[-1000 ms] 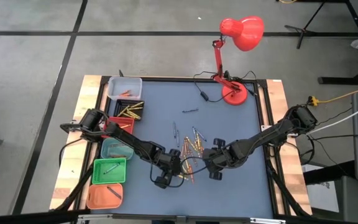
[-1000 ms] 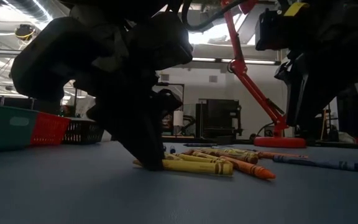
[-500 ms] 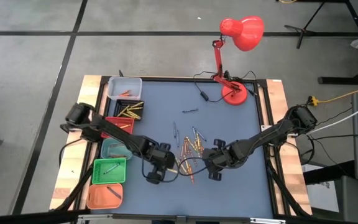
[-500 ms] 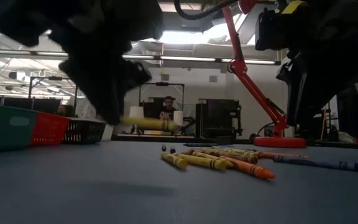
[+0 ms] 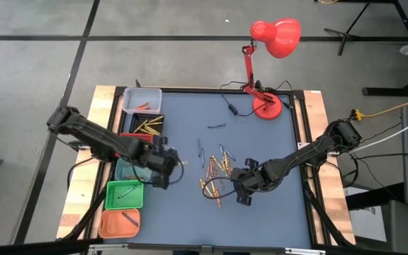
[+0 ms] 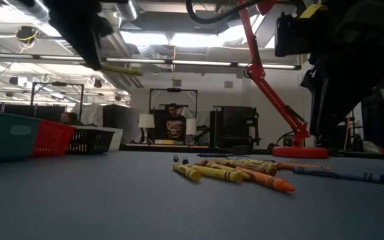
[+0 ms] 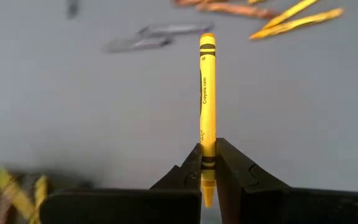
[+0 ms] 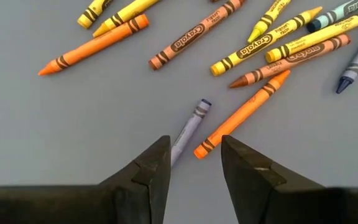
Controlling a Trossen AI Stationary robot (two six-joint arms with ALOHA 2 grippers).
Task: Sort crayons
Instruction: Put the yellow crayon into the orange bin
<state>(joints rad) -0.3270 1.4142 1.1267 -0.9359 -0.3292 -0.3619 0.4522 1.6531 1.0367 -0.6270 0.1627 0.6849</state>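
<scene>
Gripping a yellow crayon (image 7: 207, 106) tight, my left gripper (image 7: 207, 163) hangs high beside the crayon pile (image 5: 214, 173); my right gripper (image 8: 195, 163) gapes empty over it.

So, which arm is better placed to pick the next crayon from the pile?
The right one, probably. The right gripper is open, just above the loose crayons, with a blue-grey crayon below its fingers. The left gripper is busy: it holds a yellow crayon near the bins.

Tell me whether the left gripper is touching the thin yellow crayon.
Touching. The left wrist view shows the left gripper shut on the yellow crayon, fingers pressed against its lower end on both sides.
</scene>
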